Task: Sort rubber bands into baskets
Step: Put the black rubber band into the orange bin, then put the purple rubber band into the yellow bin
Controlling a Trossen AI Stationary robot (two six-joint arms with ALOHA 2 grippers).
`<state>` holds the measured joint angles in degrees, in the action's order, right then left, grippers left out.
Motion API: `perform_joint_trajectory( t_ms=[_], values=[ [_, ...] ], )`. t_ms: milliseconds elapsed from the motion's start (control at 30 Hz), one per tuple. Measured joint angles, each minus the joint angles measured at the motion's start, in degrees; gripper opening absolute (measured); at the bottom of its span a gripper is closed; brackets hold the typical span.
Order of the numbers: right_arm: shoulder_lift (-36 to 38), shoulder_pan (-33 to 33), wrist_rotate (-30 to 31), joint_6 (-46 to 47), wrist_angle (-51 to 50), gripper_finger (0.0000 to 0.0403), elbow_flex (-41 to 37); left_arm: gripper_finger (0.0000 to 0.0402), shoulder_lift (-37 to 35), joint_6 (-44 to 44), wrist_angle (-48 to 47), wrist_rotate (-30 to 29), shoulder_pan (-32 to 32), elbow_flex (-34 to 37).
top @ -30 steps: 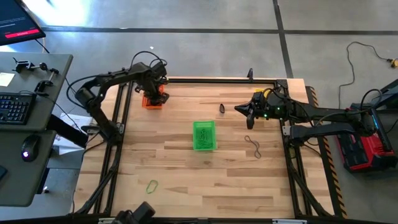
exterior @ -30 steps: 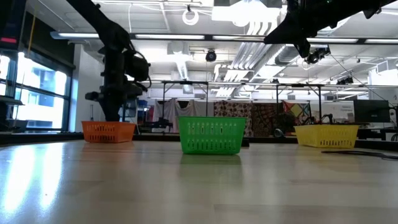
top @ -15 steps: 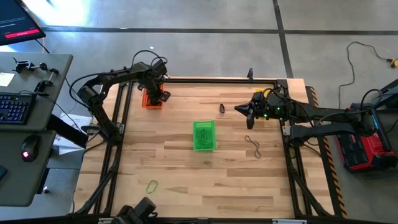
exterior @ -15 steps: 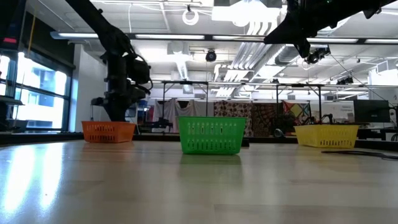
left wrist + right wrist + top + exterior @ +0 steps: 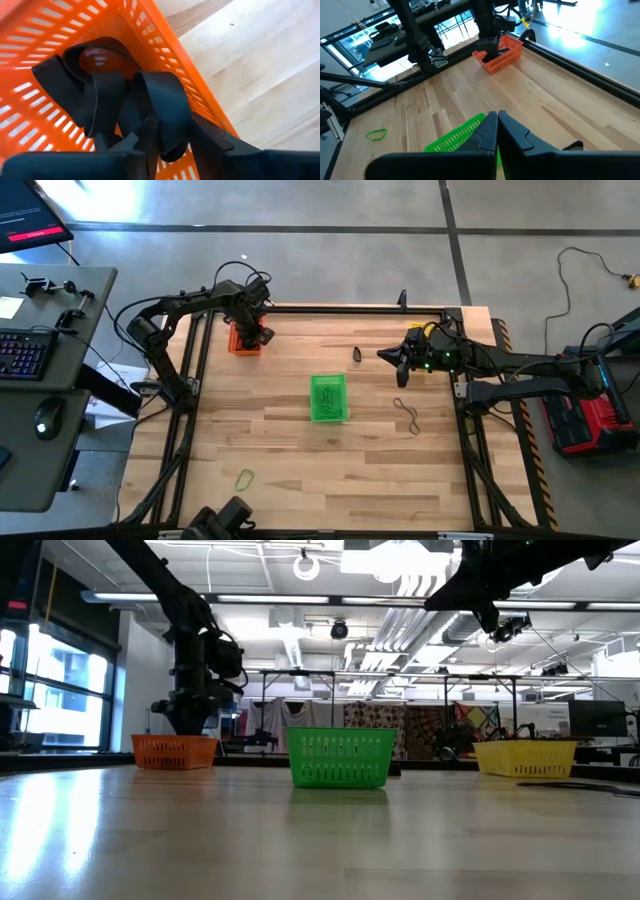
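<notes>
A green rubber band (image 5: 244,477) is lying near the tabletop's near-left corner. The green basket (image 5: 328,398) is sitting mid-table. My right gripper (image 5: 384,354), clenched empty, is hovering far-right. My left gripper (image 5: 252,332), part-open around black bands (image 5: 115,95), is reaching into the orange basket (image 5: 238,343) at the far-left edge.

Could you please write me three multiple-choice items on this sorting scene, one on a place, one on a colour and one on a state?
1. Where is the left hand?
A. over the orange basket
B. over the green basket
C. beside the keyboard

2. What colour is the loose band near the table's front edge?
A. red
B. green
C. white

3. How are the right hand's fingers?
A. spread wide
B. gripping a basket
C. shut, empty

Answers: 1 A, the high view shows it above that basket; 2 B, it is a green loop; 3 C, the right wrist view shows fingers together.
</notes>
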<state>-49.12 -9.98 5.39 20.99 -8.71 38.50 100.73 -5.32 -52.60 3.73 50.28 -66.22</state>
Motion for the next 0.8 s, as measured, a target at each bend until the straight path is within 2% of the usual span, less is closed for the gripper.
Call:
perform_joint_trajectory(
  t_ms=[433,600,800],
  values=[
    [0.0,0.0,0.42,-0.02,0.0,0.0,0.0,0.0162,-0.6,3.82,-0.94,-4.65,-0.07,0.0],
    [0.0,0.02,0.83,0.21,0.0,0.0,-0.02,0.0152,-3.42,6.08,-2.05,-5.93,-1.12,0.0],
    [0.0,0.01,1.43,1.28,0.01,0.0,0.0,0.0109,-13.22,6.03,-0.54,-5.93,-5.92,0.0]
  ],
)
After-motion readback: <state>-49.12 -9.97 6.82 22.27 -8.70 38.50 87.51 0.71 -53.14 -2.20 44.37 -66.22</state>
